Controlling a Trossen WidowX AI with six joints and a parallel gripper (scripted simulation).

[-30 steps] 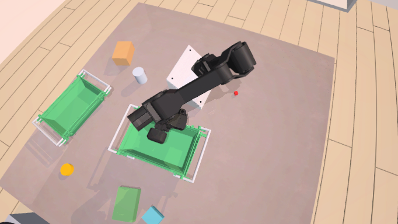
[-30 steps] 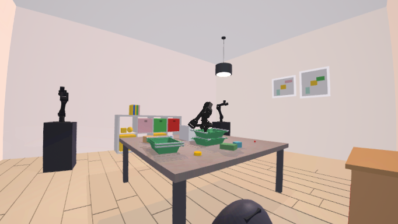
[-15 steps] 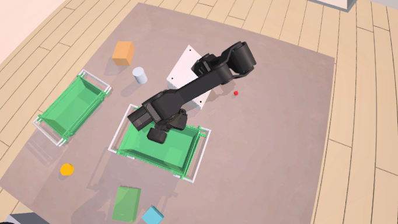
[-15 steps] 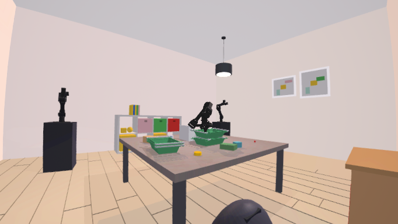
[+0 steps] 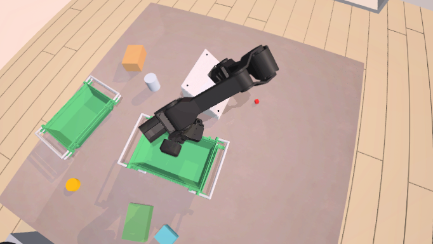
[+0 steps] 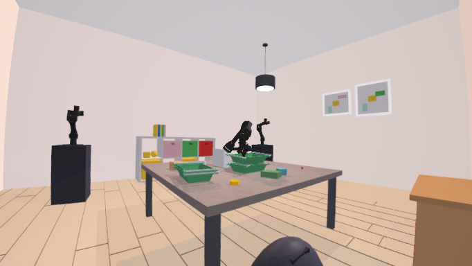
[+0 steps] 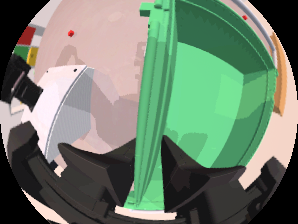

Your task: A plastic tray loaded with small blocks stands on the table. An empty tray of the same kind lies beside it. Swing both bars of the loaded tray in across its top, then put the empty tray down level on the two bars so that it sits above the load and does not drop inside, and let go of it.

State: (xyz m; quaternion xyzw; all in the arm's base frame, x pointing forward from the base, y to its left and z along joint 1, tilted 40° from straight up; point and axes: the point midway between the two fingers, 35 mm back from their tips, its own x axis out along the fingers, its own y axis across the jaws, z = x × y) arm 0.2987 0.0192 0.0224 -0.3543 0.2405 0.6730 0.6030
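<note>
My gripper [image 5: 176,138] [image 6: 242,152] [image 7: 154,136] is shut on the long back rim of a green plastic tray [image 5: 193,155] [image 6: 254,157] [image 7: 213,96]. It holds that tray off the table, roughly level. The tray's white wire bars [image 5: 122,149] [image 5: 219,171] stick out past both ends. In the exterior view the held tray hangs just above a second green tray [image 6: 247,167] that stands on the table; from above the held tray covers it. A pale square shows through the held tray's floor. A third green tray [image 5: 79,117] [image 6: 197,173] stands to the left with its bars out.
The arm's white base plate [image 5: 198,79] lies behind the trays. An orange cube [image 5: 134,58] and a white cylinder [image 5: 152,82] stand at the back left. A yellow disc [image 5: 72,184], a green block [image 5: 137,222] and a blue cube [image 5: 166,236] lie in front. A tiny red cube [image 5: 256,101] lies to the right.
</note>
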